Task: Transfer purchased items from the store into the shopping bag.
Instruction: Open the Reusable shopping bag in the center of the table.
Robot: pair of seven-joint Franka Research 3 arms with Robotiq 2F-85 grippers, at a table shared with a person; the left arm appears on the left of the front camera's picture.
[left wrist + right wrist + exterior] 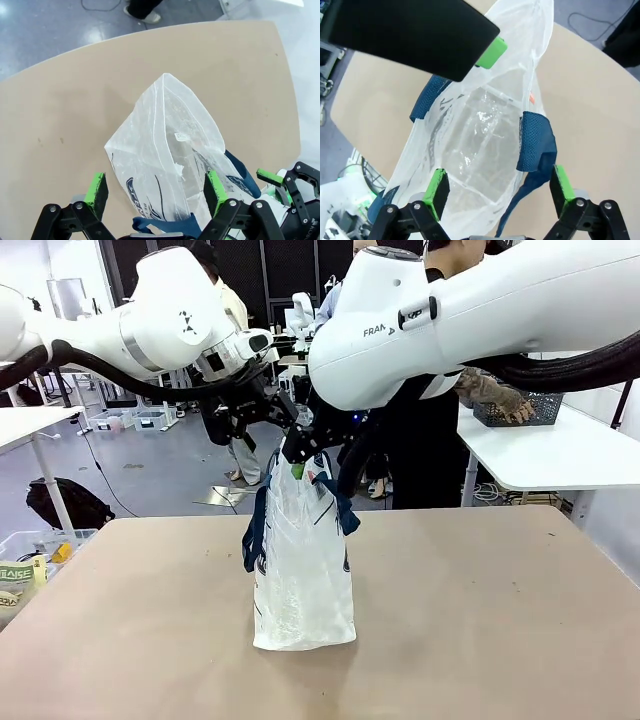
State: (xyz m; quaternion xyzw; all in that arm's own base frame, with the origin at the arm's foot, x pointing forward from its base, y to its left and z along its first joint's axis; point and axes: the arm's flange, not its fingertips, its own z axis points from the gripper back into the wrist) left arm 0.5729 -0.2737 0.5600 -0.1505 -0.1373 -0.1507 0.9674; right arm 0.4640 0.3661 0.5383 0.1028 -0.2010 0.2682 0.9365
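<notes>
Both grippers hang with jaws spread wide and nothing in their grasp. The left gripper (156, 191) reaches in from the left and the right gripper (500, 189) from the right, and they meet just above the bag's mouth at mid-table. On each, the green pads stand well apart, with the bag's rim below the gap and not pinched.

Beneath them the tan table (480, 620) stretches left to right. At its middle, nearer the robot's side, the shopping bag (300, 570) stands upright on its base and leans slightly. It is a tall tote of translucent white film. From above, in the right wrist view, its mouth gapes and its floor looks bare.

On a second table at the far right, a person's hand (505, 400) rests in a dark mesh basket (545, 408).

Navy strap handles (536, 140) droop down the bag's sides, one lying just under the right gripper's gap. A navy logo (136, 192) marks a side panel, and a small white sticker (180, 136) clings to the film.

The bag will likely handle as light, limp and slippery, folding or tipping at a nudge. The stitched straps, or the rim right beside them, look like the soundest place to take hold, since the bare film may crumple or slide.
</notes>
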